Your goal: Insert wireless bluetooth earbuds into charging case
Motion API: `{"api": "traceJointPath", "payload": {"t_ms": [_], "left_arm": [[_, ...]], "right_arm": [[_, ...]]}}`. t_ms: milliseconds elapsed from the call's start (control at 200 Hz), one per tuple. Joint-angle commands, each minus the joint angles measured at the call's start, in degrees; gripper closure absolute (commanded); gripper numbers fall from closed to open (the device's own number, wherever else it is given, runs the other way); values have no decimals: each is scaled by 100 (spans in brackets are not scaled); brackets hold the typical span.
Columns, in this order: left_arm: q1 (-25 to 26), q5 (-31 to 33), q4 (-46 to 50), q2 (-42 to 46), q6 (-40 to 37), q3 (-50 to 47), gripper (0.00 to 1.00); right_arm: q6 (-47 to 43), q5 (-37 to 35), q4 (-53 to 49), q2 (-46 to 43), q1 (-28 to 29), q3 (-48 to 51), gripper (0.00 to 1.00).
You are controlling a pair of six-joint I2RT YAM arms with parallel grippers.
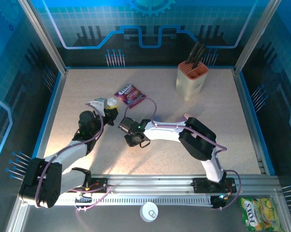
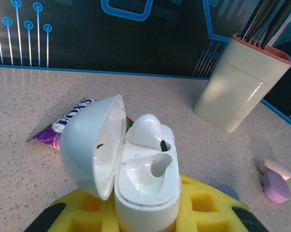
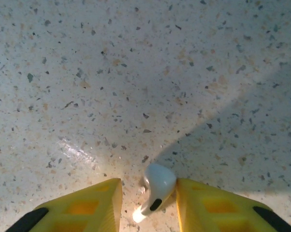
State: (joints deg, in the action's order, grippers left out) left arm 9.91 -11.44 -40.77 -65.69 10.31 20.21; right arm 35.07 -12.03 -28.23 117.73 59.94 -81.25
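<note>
1 earbud [image 2: 146, 131] sits in the case [image 2: 145, 198]; candy packet [image 2: 63, 123] behind it.

Speckled beige tabletop [image 1: 87, 84] (faintly glossy) inside blue circuit-patterned walls [image 1: 145, 24].

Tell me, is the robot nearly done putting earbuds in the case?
About halfway. Done: one white plastic earbud sits in the open white oval charging case, gripped by the left gripper. In hand: the right gripper straddles a second white earbud lying on the speckled table, jaws not yet tight. Left: carry it to the empty slot.
</note>
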Motion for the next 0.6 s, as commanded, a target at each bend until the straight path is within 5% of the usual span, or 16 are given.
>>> {"api": "traceJointPath", "payload": {"t_ms": [0, 275, 595], "left_arm": [[-60, -170, -143, -16, 25, 47, 83], [-60, -319, -145, -11, 36, 71, 83], [-28, -491, -272, 34, -141, -38, 83]], "right_arm": [[70, -106, -335, 167, -35, -188, 71], [-44, -111, -433, -52, -88, -63, 85], [25, -108, -484, -1053, -289, 1093, 85]]}}
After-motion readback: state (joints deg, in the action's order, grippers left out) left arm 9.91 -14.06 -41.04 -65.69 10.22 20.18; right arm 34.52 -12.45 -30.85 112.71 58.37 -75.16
